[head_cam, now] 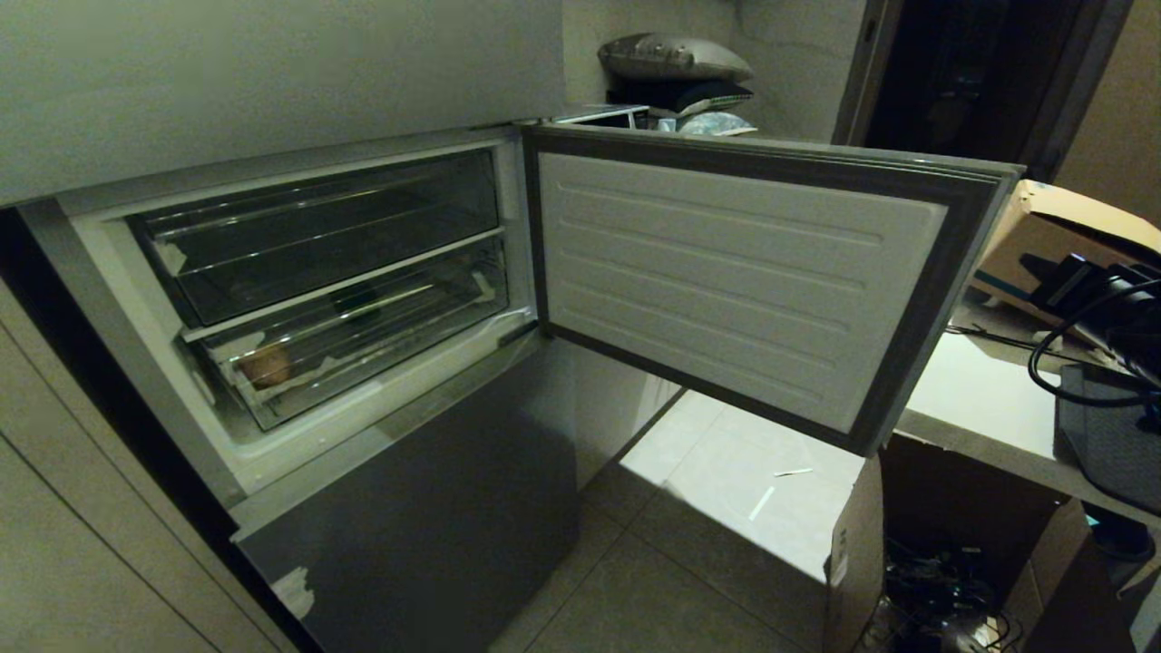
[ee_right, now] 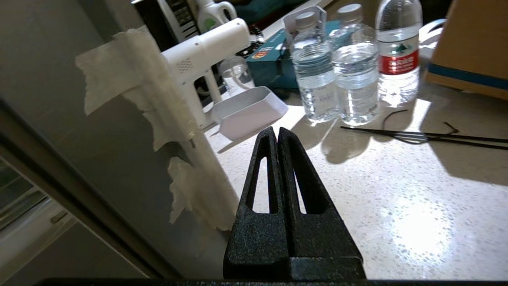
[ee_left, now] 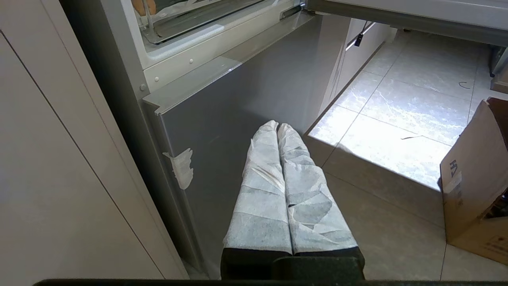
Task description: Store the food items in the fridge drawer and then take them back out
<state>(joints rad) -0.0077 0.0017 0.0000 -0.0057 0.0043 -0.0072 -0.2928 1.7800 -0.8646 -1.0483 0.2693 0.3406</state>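
Note:
The fridge's middle door stands swung open to the right. Inside, the clear fridge drawer sits below another clear bin. A tan-orange lump lies at the drawer's left end, and a dark rounded shape, likely the green pepper, shows dimly further back. My left gripper, wrapped in white tape, is shut and empty low before the grey lower door. My right gripper is shut and empty over a speckled counter, beside the open door's edge.
On the counter stand three water bottles, a white spray gun, a white tray and black wires. A cardboard box sits on the tiled floor under the door. Cabinet panels flank the fridge on the left.

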